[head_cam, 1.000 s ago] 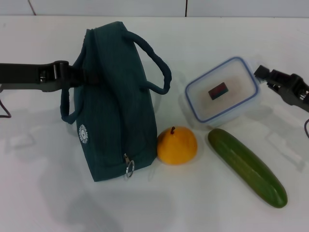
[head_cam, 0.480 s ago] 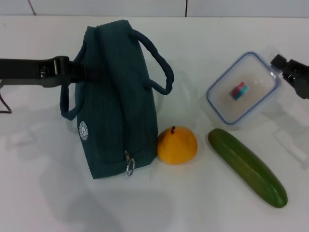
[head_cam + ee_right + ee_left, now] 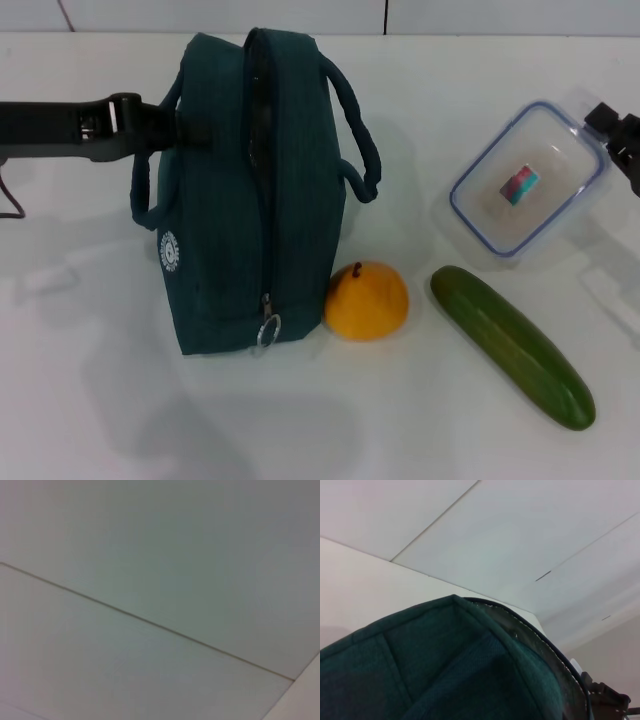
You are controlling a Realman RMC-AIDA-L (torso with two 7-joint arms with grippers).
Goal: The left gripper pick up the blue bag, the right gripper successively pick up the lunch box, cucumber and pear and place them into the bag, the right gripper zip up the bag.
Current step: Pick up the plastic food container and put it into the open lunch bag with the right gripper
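The blue bag (image 3: 240,200) stands upright on the white table (image 3: 100,400), its zipper line along the top and the silver ring pull (image 3: 267,330) hanging at the near end. My left gripper (image 3: 180,135) is shut on the bag's left side by a handle. The bag's top edge fills the lower part of the left wrist view (image 3: 445,670). My right gripper (image 3: 608,128) is at the right edge, shut on the far corner of the lunch box (image 3: 525,180), which is tilted. The pear (image 3: 367,300) touches the bag's near right corner. The cucumber (image 3: 512,345) lies slanted at the near right.
The bag's two loop handles (image 3: 360,140) hang off its sides. A wall with panel seams runs behind the table. The right wrist view shows only pale panels with a seam (image 3: 150,622).
The bag has been raised from leaning to upright. The right gripper has drawn the lunch box to the right and farther back, turning it.
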